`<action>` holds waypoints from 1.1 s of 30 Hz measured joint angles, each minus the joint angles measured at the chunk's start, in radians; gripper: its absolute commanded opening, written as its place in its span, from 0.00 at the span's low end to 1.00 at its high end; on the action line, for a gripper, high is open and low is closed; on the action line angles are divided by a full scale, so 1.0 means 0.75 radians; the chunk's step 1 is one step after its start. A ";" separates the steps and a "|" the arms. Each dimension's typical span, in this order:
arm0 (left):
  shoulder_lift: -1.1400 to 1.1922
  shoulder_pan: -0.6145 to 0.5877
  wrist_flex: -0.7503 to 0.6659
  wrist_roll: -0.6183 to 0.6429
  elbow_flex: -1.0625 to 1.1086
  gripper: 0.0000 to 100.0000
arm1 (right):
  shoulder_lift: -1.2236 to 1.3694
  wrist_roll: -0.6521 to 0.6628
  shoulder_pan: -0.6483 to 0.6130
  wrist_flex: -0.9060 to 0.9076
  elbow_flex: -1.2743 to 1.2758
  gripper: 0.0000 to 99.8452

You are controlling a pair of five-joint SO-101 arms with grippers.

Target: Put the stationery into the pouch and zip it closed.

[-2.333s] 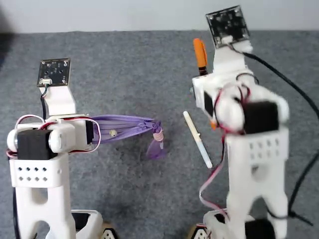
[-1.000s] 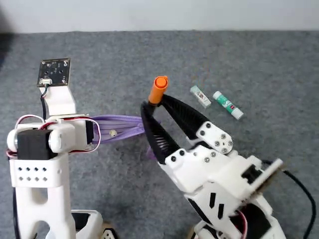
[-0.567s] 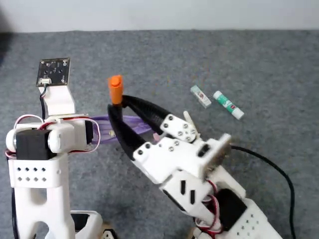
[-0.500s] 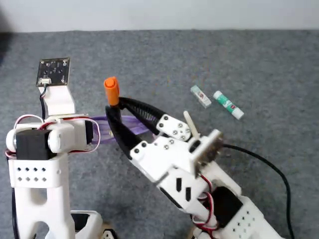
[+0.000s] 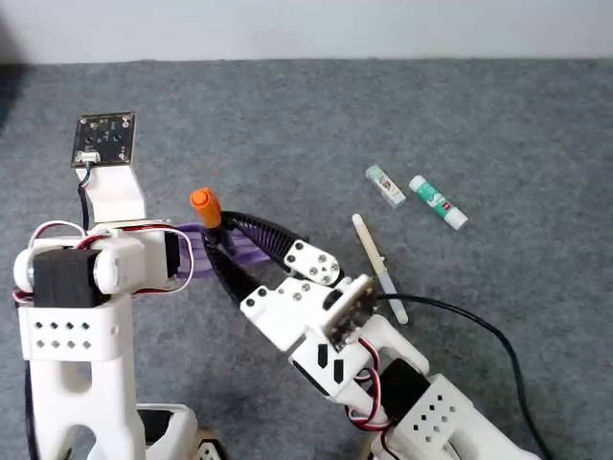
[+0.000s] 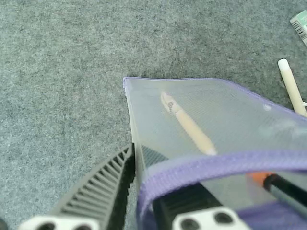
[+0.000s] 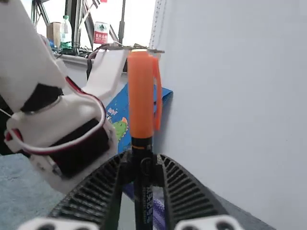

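Right gripper [image 5: 218, 230] clenched on the orange-capped pen [image 5: 203, 203] at the pouch [image 6: 230, 124] mouth.
Left gripper [image 6: 141, 191] grasps the pouch rim; one pale pen [image 6: 189, 125] seems inside. White pen [image 5: 379, 269] at 3 o'clock, eraser [image 5: 385, 185] and glue stick [image 5: 438, 201] at 2 o'clock wait on the counter [image 5: 498, 115]; zip not yet closed.

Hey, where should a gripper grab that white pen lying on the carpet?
Take the white pen around mid-barrel, coming straight down from above with the jaws across its narrow width. It is long and slim and lies flat on the carpet, so probably only its sides offer a hold.
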 measured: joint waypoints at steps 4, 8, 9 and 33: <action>0.000 0.000 0.000 0.000 0.000 0.01 | 0.000 0.037 0.000 0.086 0.000 0.18; 0.000 0.000 0.000 0.000 0.000 0.01 | 0.000 0.037 0.000 0.194 -0.051 0.16; 0.000 0.000 0.000 0.000 0.000 0.01 | 0.000 0.037 0.000 0.217 -0.074 0.15; 0.000 0.000 0.000 0.000 0.000 0.01 | 0.387 0.037 0.718 1.133 -0.591 0.03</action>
